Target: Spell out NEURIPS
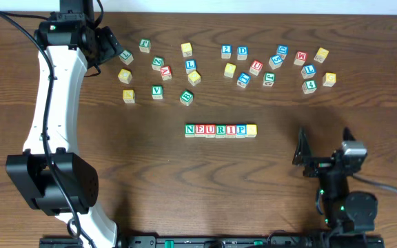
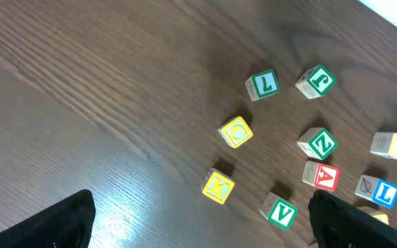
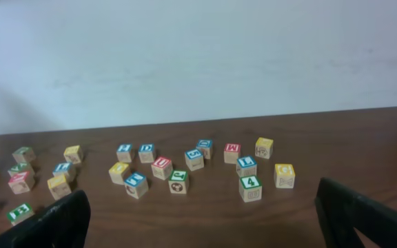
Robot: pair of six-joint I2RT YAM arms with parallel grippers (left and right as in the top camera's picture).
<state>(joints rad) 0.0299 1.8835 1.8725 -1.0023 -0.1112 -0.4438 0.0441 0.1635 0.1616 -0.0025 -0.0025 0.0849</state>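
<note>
NEURIPS row: seven cubes set touching at mid table, long axis left to right, last cube yellow-faced | right gripper: spread wide, nothing held, the nearer one, row lying to its left | left gripper: spread wide, nothing held, well apart, above the loose cubes

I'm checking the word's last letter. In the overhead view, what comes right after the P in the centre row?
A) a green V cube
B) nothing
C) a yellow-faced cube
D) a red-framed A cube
C: a yellow-faced cube sits against the P cube, ending the row.
</note>
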